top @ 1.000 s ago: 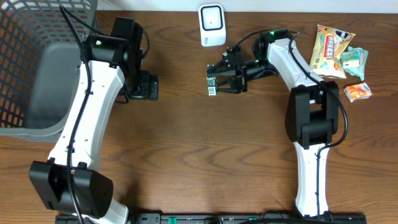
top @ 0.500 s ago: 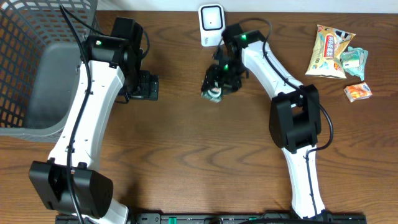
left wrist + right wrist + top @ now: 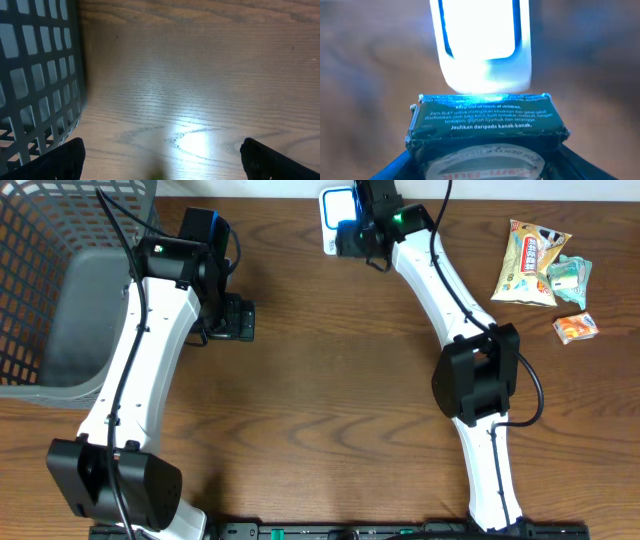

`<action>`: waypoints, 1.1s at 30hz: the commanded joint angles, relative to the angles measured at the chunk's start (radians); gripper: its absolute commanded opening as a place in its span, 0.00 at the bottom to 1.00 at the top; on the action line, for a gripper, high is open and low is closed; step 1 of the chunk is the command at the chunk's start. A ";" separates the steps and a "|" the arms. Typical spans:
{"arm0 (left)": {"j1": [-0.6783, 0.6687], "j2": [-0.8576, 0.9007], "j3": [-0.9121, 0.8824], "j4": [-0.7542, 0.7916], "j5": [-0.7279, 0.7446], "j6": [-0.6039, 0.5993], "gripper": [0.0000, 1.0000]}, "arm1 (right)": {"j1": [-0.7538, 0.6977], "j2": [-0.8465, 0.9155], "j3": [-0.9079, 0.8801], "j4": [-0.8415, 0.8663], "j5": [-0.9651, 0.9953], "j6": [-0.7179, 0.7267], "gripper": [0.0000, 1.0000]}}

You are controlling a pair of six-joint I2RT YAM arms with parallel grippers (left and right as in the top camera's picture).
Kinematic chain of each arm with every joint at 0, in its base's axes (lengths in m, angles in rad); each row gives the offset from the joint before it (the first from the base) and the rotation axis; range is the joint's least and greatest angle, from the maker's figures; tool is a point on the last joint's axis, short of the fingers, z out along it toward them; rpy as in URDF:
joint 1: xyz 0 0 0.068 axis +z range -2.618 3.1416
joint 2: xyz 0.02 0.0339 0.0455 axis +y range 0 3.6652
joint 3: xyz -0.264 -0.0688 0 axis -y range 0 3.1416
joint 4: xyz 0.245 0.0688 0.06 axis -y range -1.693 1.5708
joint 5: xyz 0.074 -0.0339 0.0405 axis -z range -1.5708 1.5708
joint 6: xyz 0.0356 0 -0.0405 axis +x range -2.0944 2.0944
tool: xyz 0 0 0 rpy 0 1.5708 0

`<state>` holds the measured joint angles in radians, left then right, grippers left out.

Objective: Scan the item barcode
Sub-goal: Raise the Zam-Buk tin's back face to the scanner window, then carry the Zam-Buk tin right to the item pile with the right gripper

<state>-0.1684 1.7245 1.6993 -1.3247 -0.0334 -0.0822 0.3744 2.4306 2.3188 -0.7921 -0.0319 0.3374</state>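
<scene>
Basket (image 3: 40, 240): far left on the table (image 3: 330, 410); only its grey floor shows, nothing seen inside, though the arm hides part.
Left fingers (image 3: 60, 162): spread fully wide, holding nothing, high over bare wood beside the basket.
Dark green box (image 3: 487, 125): pinched between the half-open right fingers (image 3: 395, 169), just in front of the glowing scanner (image 3: 480, 45).
Risk: the visible face carries only print, so the barcode may miss the window; a nudge could topple the scanner.
Snack packets (image 3: 532, 262): far right, loose.
</scene>
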 commanded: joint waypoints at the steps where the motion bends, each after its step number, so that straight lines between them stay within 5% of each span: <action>1: 0.003 0.003 -0.003 -0.001 -0.016 -0.009 0.98 | 0.019 -0.005 0.019 0.091 0.057 -0.021 0.54; 14: 0.003 0.003 -0.003 -0.001 -0.016 -0.009 0.98 | 0.093 0.013 0.016 0.489 0.325 -0.119 0.51; 18: 0.003 0.003 -0.003 -0.001 -0.016 -0.009 0.98 | 0.105 0.048 0.016 0.550 0.479 -0.134 0.51; 33: 0.003 0.003 -0.003 -0.001 -0.016 -0.009 0.98 | 0.108 0.151 0.017 0.596 0.480 -0.145 0.52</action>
<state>-0.1684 1.7245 1.6993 -1.3251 -0.0334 -0.0822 0.4755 2.5923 2.3211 -0.2180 0.4210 0.2035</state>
